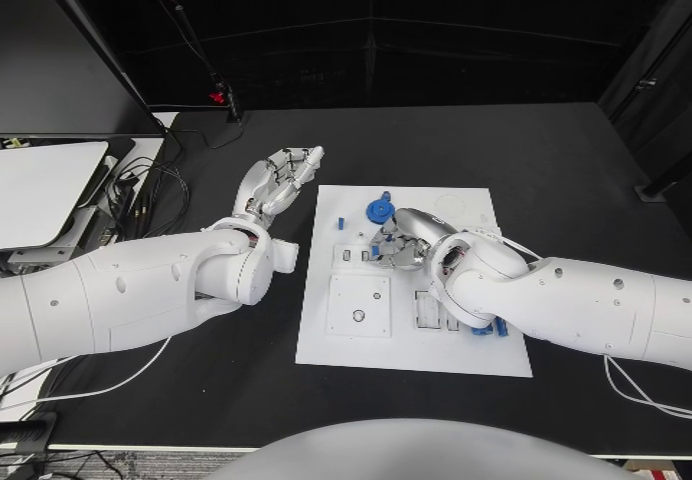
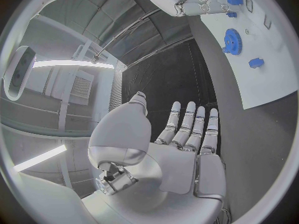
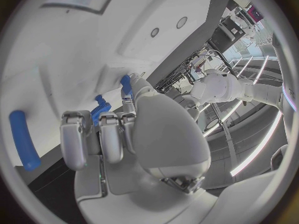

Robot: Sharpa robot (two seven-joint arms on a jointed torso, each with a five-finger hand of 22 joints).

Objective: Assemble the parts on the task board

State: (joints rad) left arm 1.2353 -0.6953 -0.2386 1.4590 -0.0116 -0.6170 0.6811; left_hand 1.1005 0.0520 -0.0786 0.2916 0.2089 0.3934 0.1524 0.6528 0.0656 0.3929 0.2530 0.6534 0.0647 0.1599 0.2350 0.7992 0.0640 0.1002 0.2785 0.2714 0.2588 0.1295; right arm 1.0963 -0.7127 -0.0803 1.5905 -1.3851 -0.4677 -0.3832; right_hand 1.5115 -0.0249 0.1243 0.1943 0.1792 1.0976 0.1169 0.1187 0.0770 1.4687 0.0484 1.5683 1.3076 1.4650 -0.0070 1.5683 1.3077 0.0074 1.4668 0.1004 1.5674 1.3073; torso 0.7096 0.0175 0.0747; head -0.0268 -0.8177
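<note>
Task board (image 1: 418,345) lies flat mid-table, long side running away from the robot. Left hand (image 1: 277,180) sits off the board's left edge, over bare black table (image 1: 577,170); fingers straight and apart, holding nothing. Left wrist view confirms this: flat palm (image 2: 187,149), fingers together-ish but extended, nothing between them.

Right hand (image 1: 397,240) is down on the upper middle of the board, just below the blue gear (image 1: 379,210). From the head view the fingers are bunched over the board, and I cannot tell whether anything is held. Right wrist view gives more: fingers (image 3: 99,134) curled down onto the white surface, a small blue toothed part (image 3: 98,109) showing just beyond the fingertips; a grip on it is not clear.

Right wrist view also shows a blue cylindrical peg (image 3: 24,139) lying on the board beside the hand. Left wrist view shows the gear (image 2: 232,39) and a small blue piece (image 2: 255,62) apart from it. Further blue parts (image 1: 490,326) peek out beside the right forearm in the head view.
</note>
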